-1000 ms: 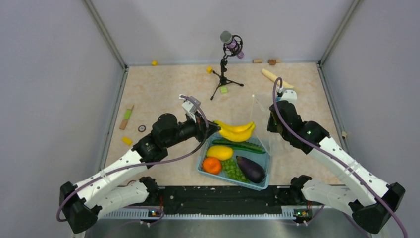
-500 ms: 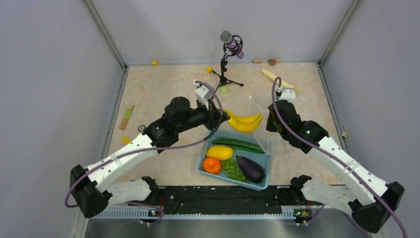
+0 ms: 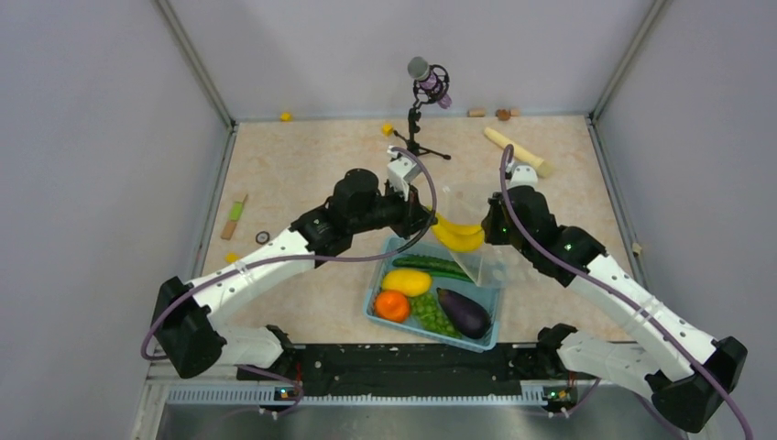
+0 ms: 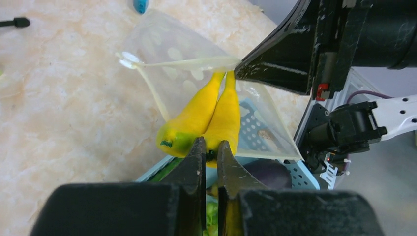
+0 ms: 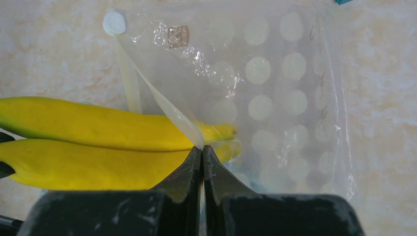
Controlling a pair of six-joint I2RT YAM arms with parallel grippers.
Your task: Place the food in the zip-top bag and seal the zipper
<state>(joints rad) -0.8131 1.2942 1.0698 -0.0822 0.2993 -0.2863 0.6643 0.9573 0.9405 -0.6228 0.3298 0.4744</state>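
I have the banana (image 4: 211,118) pinched by its near end in my left gripper (image 4: 211,147). Its far tips reach just past the zipper (image 5: 167,110) into the mouth of the bag (image 5: 275,98). My right gripper (image 5: 202,152) is clamped on the bag at that strip, holding the mouth up over the far edge of the basket (image 3: 486,344). In the basket lie the oval fruit (image 3: 406,281), orange (image 3: 392,305), grapes (image 3: 431,316), eggplant (image 3: 464,313) and cucumber (image 3: 449,269).
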